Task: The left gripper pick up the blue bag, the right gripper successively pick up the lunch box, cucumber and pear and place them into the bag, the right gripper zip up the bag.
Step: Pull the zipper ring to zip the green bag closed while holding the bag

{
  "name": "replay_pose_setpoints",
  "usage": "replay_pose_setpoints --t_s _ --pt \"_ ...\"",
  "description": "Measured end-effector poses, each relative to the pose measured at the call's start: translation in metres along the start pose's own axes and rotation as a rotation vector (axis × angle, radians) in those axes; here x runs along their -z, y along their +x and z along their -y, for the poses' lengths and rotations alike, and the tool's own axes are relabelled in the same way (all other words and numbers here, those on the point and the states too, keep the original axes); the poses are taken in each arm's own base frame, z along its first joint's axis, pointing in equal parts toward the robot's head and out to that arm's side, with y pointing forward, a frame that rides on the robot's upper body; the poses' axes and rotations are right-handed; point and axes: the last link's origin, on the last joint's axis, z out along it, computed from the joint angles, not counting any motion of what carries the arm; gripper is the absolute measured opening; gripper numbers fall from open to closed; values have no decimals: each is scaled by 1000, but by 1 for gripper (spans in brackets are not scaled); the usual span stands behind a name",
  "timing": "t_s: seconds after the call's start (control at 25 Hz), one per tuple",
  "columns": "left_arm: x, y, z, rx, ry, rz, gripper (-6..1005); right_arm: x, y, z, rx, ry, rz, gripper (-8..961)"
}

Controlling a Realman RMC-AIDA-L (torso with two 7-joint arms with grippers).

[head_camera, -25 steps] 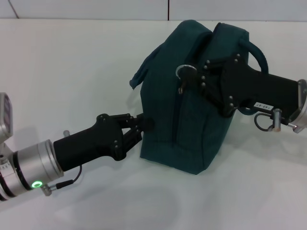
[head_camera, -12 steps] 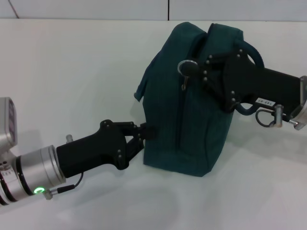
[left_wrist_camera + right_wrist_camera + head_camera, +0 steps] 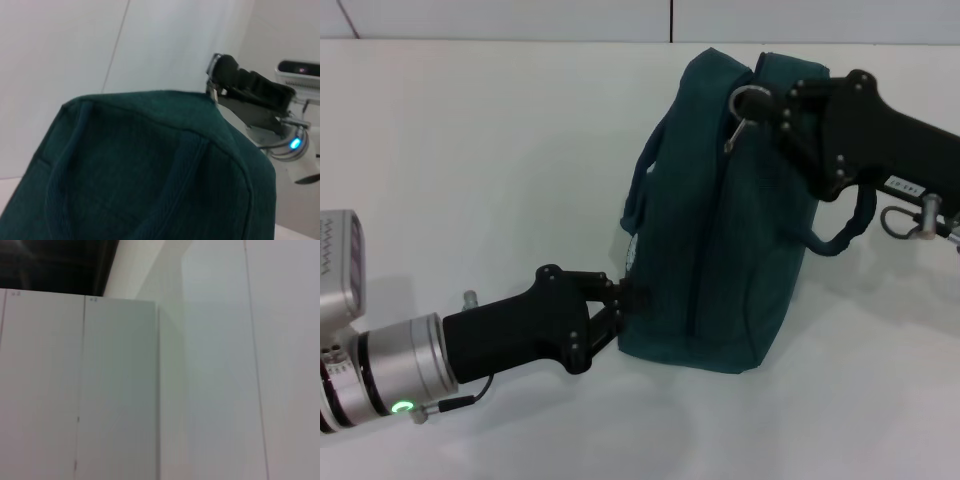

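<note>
The blue bag [image 3: 720, 230] stands upright on the white table, its top closed. My left gripper [image 3: 626, 298] is shut on the fabric low on the bag's near-left end. My right gripper [image 3: 772, 106] is at the bag's top, shut on the metal zipper ring pull [image 3: 748, 100]. One loop handle [image 3: 642, 190] hangs on the left side, the other [image 3: 842, 232] under my right arm. The left wrist view shows the bag [image 3: 150, 170] close up, with the right gripper [image 3: 235, 80] at its top edge. The lunch box, cucumber and pear are out of view.
The white table [image 3: 470, 150] stretches around the bag, with a wall seam at the back. The right wrist view shows only white wall panels [image 3: 120, 390] and a dark ceiling corner.
My right gripper has drawn the ring pull to the right and up along the bag's top. The bag has shifted right and stands more upright. My left gripper followed it to the right.
</note>
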Motion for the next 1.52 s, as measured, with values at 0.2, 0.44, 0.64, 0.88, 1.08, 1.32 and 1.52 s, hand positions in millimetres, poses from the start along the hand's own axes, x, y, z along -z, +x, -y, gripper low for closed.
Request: replay_pose_setpoints --t_s 0.2,0.44,0.64,0.88,1.08,1.32,1.52 --pt "2 0 0 -13 -12 21 60 7 -1 5 3 42 8 32" --pt "7 -1 1 -20 -22 45 61 17 -1 9 9 93 14 33" --pt "9 0 2 -17 -14 39 60 23 0 11 16 129 10 33" --pt "5 8 7 -16 33 -33 72 25 2 10 8 131 1 34" --pt "4 21 7 -19 30 -117 159 28 6 9 -6 139 -7 34" --pt "-3 26 6 -20 3 -142 355 29 8 7 -10 136 -14 34" --pt "-10 29 6 -5 -1 -166 451 31 9 5 -14 134 -14 35"
